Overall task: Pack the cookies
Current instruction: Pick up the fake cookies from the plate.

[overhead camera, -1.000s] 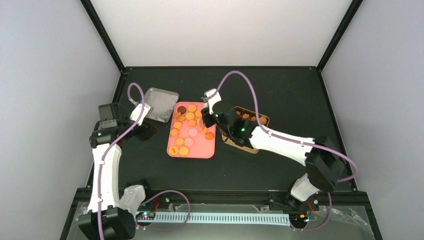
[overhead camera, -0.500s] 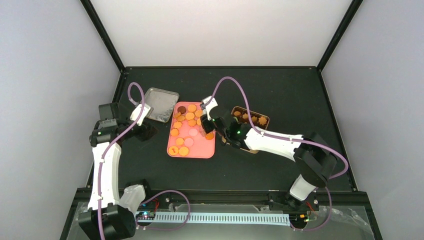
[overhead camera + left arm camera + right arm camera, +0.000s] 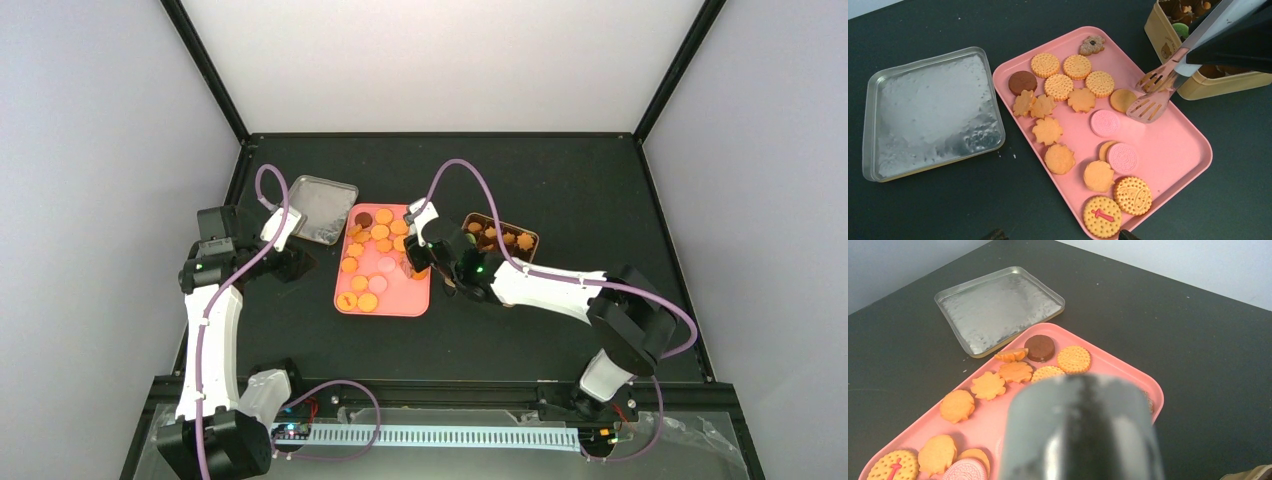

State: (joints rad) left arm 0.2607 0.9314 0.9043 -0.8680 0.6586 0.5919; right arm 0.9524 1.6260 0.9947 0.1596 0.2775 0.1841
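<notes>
Several round and flower-shaped cookies point(image 3: 1063, 87), mostly orange, two pink and one dark brown, lie on a pink tray point(image 3: 1168, 145). My right gripper point(image 3: 428, 248) is shut on metal tongs point(image 3: 1154, 94). Their slotted tips hang slightly apart just above the tray, beside a plain orange cookie point(image 3: 1122, 100). The blurred tongs handle point(image 3: 1083, 430) blocks the lower middle of the right wrist view. The gold tin point(image 3: 500, 240) stands right of the tray with a few cookies inside. My left gripper point(image 3: 1063, 235) is open and empty to the left of the tray.
The silver tin lid point(image 3: 322, 208) lies upside down on the black table, left of the tray and behind my left gripper. The right arm stretches across the tin's near side. Black frame rails border the table.
My right gripper has come down and slightly toward me with the tongs, from above the tray's far right to low over its right side. The left arm has not moved.
</notes>
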